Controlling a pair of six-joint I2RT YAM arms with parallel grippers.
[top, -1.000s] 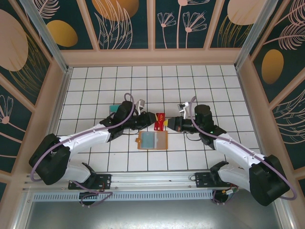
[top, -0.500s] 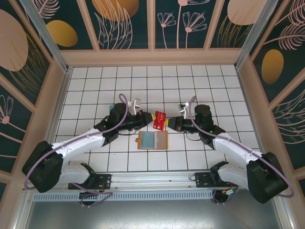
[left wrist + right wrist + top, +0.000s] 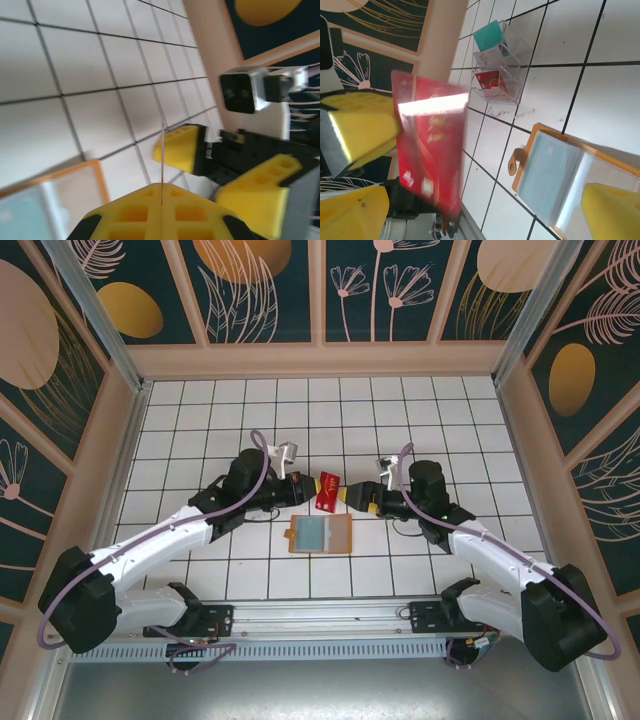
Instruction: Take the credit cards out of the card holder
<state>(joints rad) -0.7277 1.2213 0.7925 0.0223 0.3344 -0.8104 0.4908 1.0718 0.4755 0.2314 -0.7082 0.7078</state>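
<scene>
The left gripper (image 3: 312, 486) was clenched on the red card (image 3: 327, 492) and held it on edge above the table (image 3: 200, 420), near the centre of the work area. At 3 o'clock of the card, the right gripper (image 3: 352, 496) stood with its fingers spread close beside the card's far end, gripping nothing. The card holder (image 3: 322, 536) lay open and flat at 6 o'clock of the card, just below both grippers, with a teal card (image 3: 311, 533) showing in a sleeve. Judged step: one card was out and passing between the arms, and at least one remained to be extracted. The next move probably called for the left arm to carry the red card to the clear rack (image 3: 497, 62). The right wrist view showed this rack toward 12 o'clock of the holder, with other cards (image 3: 489, 35) slotted in it. The right gripper could meanwhile stay where it was. Open tile lay at 12 o'clock and on both flanks, and the side walls stood well apart from both arms.
</scene>
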